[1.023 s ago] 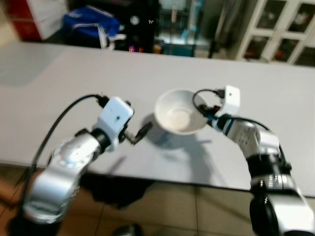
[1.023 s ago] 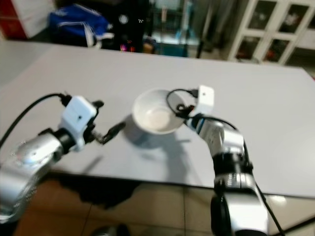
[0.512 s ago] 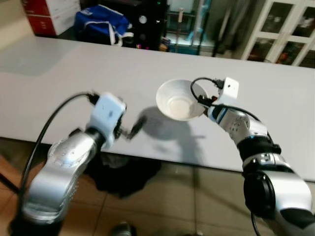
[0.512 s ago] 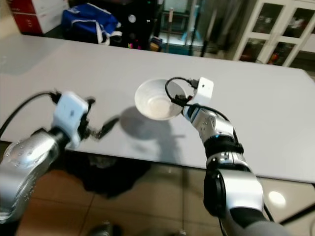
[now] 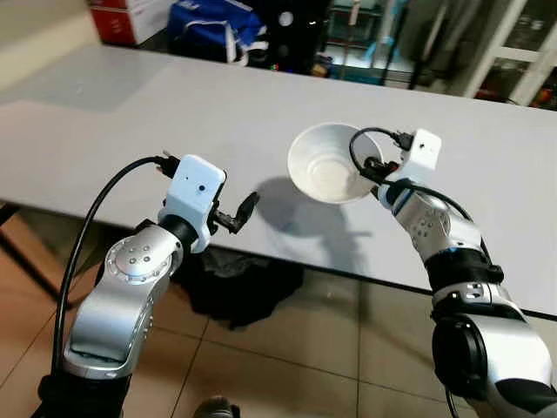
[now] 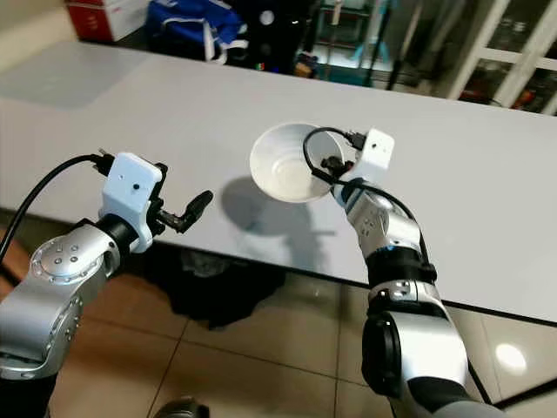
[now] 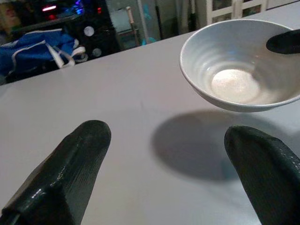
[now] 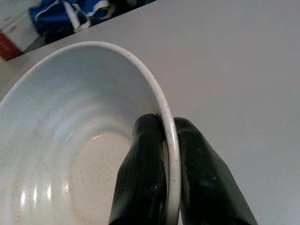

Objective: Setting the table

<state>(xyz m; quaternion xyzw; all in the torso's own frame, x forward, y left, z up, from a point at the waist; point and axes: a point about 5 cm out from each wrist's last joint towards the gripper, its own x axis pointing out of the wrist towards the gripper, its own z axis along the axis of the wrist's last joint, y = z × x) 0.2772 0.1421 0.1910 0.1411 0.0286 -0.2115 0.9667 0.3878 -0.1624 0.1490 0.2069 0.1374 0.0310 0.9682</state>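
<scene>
The right gripper (image 8: pixel 164 154) pinches the bowl (image 5: pixel 329 164) by its rim, one finger inside, one outside, lifting it clear above the table (image 5: pixel 130 113). The left gripper (image 7: pixel 168 173) hovers nearby, fingers wide apart, empty.

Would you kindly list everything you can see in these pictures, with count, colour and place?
Bowl: one, white, empty, held above the table by its rim, its shadow on the tabletop below.
Table: one, pale grey, spanning the view ahead of the robot.
Bag: one, blue with white straps, beyond the table's far edge.
Box: one, red and white, at the far left beside the bag.
Cabinet: one, white with glass doors, far right.
Dark heap: one, black, on the tiled floor under the table's near edge.
Left gripper: black fingers open, over the near table edge, left of the bowl.
Right gripper: black fingers shut on the bowl's rim, one inside and one outside.
</scene>
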